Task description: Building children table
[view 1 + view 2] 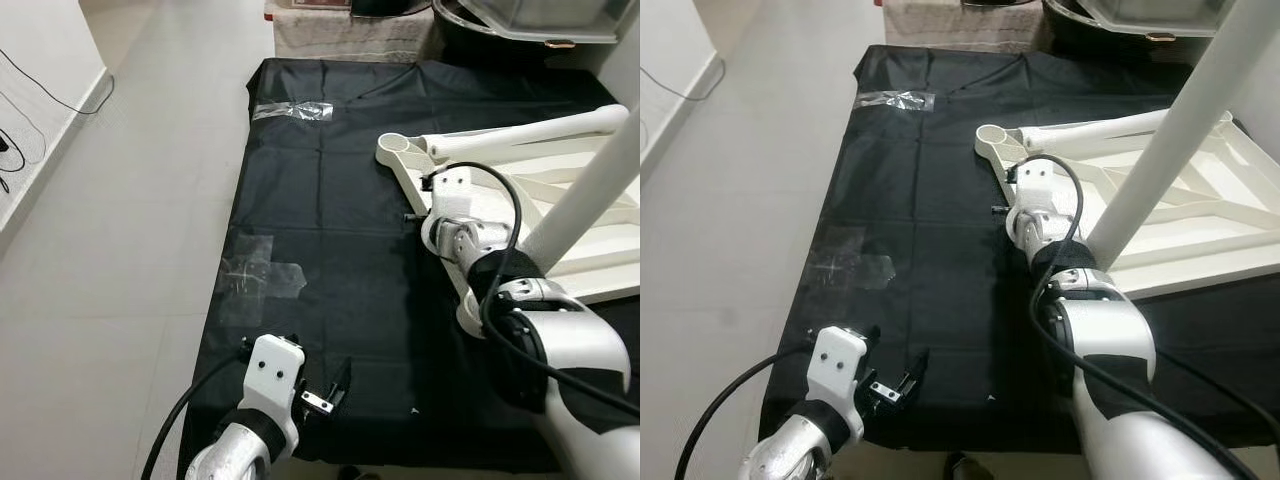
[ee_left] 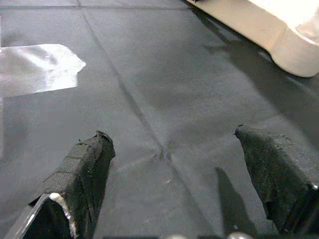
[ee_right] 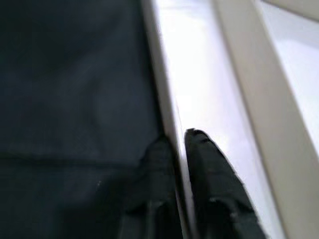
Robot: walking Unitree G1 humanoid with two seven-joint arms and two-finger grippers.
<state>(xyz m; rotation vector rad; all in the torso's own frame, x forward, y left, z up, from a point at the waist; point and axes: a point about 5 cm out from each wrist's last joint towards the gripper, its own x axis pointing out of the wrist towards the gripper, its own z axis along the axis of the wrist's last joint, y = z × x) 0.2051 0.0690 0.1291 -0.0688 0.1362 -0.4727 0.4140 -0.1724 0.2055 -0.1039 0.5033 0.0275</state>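
A white children's table [image 1: 585,265] lies upside down on a black mat [image 1: 330,220], at the mat's right side. One white leg [image 1: 585,190] stands up from it. Another leg [image 1: 530,130] lies across its far edge, beside an empty round socket [image 1: 401,148]. My right gripper [image 3: 179,139] is shut on the thin rim of the table's left edge [image 3: 172,99], one finger on each side. Low over the mat's near edge, my left gripper [image 2: 174,144] is open with only black mat between its fingers [image 2: 84,164].
Clear tape patches [image 1: 262,270] [image 1: 290,110] stick to the mat. A beige block [image 1: 350,35] and a grey basin [image 1: 540,20] stand beyond the mat's far edge. Grey tile floor [image 1: 120,250] lies to the left, with cables [image 1: 20,130] by the wall.
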